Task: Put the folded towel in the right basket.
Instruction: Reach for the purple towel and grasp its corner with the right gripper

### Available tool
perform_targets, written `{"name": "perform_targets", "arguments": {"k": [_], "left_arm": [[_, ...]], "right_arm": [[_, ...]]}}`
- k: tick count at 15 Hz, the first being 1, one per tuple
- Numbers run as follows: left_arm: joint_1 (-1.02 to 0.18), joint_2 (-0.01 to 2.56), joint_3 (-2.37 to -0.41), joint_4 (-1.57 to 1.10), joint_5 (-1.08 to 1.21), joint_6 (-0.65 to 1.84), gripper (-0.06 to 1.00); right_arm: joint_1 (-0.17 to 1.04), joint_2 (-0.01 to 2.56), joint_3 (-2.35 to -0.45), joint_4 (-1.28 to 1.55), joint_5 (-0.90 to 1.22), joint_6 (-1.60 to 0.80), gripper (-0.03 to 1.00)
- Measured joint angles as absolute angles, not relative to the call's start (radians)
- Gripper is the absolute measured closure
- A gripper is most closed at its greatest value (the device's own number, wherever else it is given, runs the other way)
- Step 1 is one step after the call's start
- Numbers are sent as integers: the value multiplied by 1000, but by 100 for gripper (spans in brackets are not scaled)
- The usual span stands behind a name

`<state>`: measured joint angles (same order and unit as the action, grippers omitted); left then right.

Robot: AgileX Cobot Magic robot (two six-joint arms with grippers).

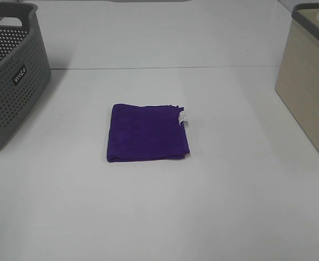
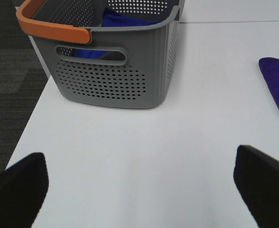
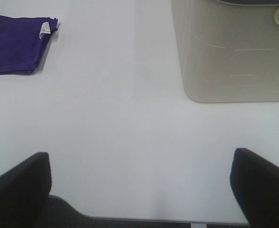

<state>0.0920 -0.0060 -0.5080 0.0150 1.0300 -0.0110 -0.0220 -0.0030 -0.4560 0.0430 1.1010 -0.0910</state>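
A folded purple towel (image 1: 147, 132) with a small white label lies flat in the middle of the white table (image 1: 159, 217). Its edge shows in the left wrist view (image 2: 278, 89) and its labelled corner in the right wrist view (image 3: 16, 42). The right basket (image 1: 308, 81) is beige with a dark rim and stands at the table's right edge; it also shows in the right wrist view (image 3: 232, 50). Neither gripper shows in the exterior high view. My left gripper (image 2: 139, 190) and my right gripper (image 3: 139, 187) are open and empty, well above the near table, far from the towel.
A grey perforated basket (image 1: 10, 76) with an orange handle (image 2: 51, 26) stands at the table's left, with blue cloth (image 2: 120, 20) inside. The table's near edge and dark floor show in the right wrist view (image 3: 129, 221).
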Motion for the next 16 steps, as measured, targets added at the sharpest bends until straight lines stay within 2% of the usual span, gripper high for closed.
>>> {"name": "perform_targets", "arguments": {"k": [5, 9, 10, 16], "left_arm": [[92, -6, -508, 15, 1030, -11, -5], [92, -6, -508, 15, 1030, -11, -5], [92, -6, -508, 15, 1030, -11, -5], [92, -6, -508, 15, 1030, -11, -5]], "right_arm": [[-22, 69, -477, 57, 1129, -95, -2], [-22, 582, -726, 155, 1187, -117, -1], [-22, 799, -877, 178, 1191, -117, -1], [-7, 1265, -1142, 350, 1188, -117, 0]]}}
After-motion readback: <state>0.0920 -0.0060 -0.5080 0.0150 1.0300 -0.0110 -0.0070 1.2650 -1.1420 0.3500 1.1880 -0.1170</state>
